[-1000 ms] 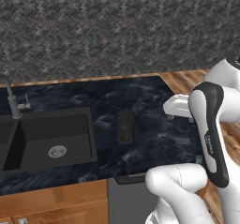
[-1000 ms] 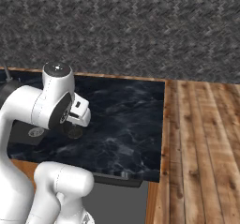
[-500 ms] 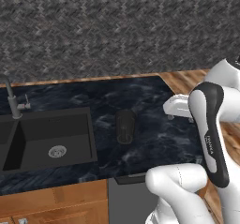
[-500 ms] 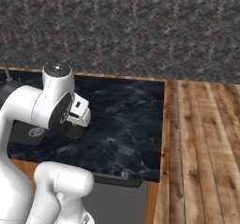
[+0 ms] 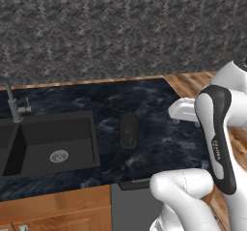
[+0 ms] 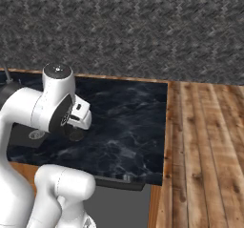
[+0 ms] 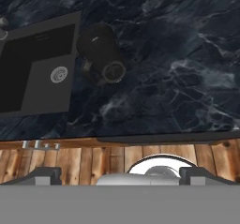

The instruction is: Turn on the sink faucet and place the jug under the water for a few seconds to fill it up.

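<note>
Left base view has the jug [image 5: 129, 130] lying on its side on the tabletop [image 5: 159, 138], just right of the sink [image 5: 48, 143], away from the faucet [image 5: 12, 102]. No water runs. Tool jaws spread wide, holding nothing, high above the jug.

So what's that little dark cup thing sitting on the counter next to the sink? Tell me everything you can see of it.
That is the jug, a small, nearly black cylinder with a dull, smooth look. In the hand view a small handle shows on its side and a round opening at one end. It lies on its side. It rests on the dark marbled counter, just right of the black sink and apart from its edge. Nothing else touches it, and no water is on it.
</note>
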